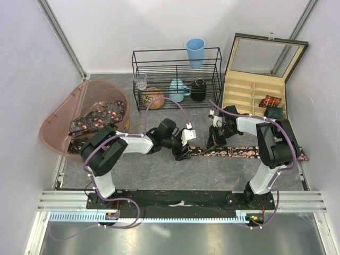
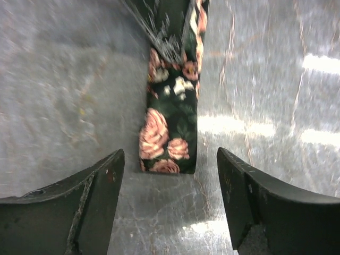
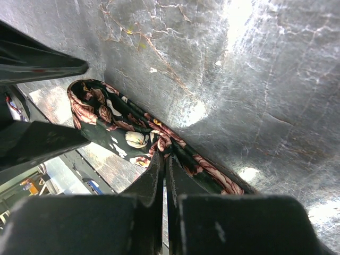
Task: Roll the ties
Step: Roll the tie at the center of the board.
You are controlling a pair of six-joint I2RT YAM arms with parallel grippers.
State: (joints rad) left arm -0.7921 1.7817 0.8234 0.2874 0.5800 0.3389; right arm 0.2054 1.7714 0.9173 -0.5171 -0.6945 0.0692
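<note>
A dark tie (image 1: pixel 249 152) with pink and tan roses lies flat across the table, running right from the middle. My right gripper (image 1: pixel 217 141) is shut on it near its left end; in the right wrist view the closed jaws (image 3: pixel 164 159) pinch the tie (image 3: pixel 122 133). My left gripper (image 1: pixel 181 151) is open at the tie's narrow end. In the left wrist view that end (image 2: pixel 167 143) lies just ahead of the gap between the spread fingers (image 2: pixel 90 202), untouched. More ties (image 1: pixel 98 119) lie heaped in the pink tub (image 1: pixel 56 114). A small rolled tie (image 1: pixel 271 101) sits in the box.
An open wooden compartment box (image 1: pixel 241 93) stands at the back right. A black wire rack (image 1: pixel 177 79) at the back holds a blue cup (image 1: pixel 195 52), a glass (image 1: pixel 140 81) and small jars. White walls close in the sides.
</note>
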